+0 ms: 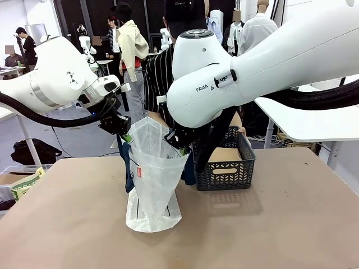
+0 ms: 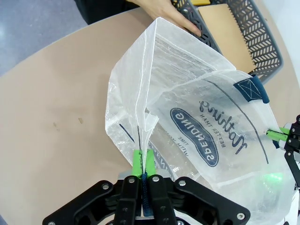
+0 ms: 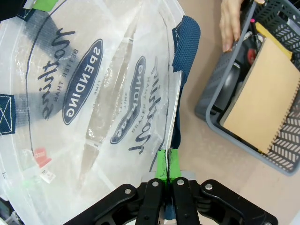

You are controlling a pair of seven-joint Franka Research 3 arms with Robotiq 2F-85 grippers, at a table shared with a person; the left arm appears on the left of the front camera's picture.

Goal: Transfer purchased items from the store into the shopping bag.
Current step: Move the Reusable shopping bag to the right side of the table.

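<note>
The shopping bag (image 1: 152, 179) stands upright on the table, its mouth pulled wide. My left gripper (image 1: 127, 136) is shut on the bag's left rim, and its green pads (image 2: 137, 161) pinch the plastic and a navy strap. On the opposite rim my right gripper (image 1: 179, 149) is shut too, gripping the edge (image 3: 167, 161) below a navy handle (image 3: 185, 42). The store (image 1: 230, 167), a dark grey lattice basket, sits just right of the bag. A brown card (image 3: 262, 93) covers most of the purchased items; a yellow edge (image 3: 268, 33) shows. A person's hand (image 3: 232, 23) rests on the basket's rim.
The person in a striped top stands at the far side behind my right arm (image 1: 252, 73). Bare brown table (image 1: 269, 230) stretches to the front and both sides. A box of goods (image 1: 22, 182) lies off the table's left edge.
</note>
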